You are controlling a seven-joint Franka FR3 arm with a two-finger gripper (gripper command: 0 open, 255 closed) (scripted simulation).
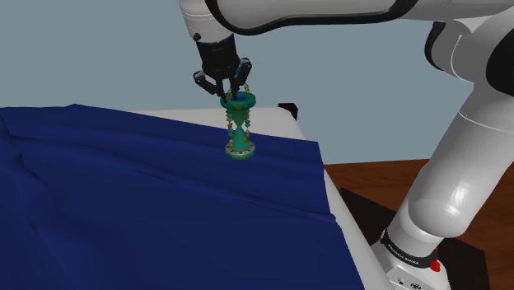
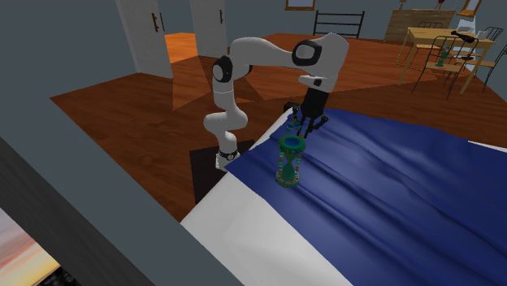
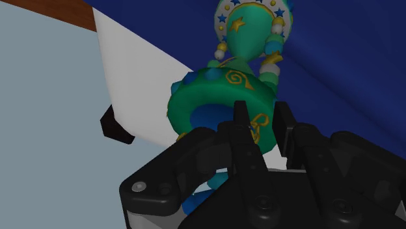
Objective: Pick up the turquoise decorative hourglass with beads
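Note:
The turquoise hourglass [image 1: 240, 123] [image 2: 290, 161] has gold swirls, stars and bead strings along its sides. It stands upright on the dark blue bed cover [image 1: 123, 189] [image 2: 390, 187], near the cover's edge. My black gripper [image 1: 235, 89] [image 2: 302, 128] comes down on its top disc. In the wrist view the gripper [image 3: 261, 123] has its two fingers clasping the rim of that top disc, with the hourglass [image 3: 221, 97] stretching away beyond them. Whether the base still touches the cover I cannot tell.
White bedding [image 1: 346, 239] [image 2: 244, 236] runs along the bed's edge beside the cover. A small black object [image 1: 287, 105] [image 3: 117, 127] sits at the bed's corner. Wooden floor [image 2: 146, 122] surrounds the stand; a table with chairs [image 2: 443, 49] stands far off.

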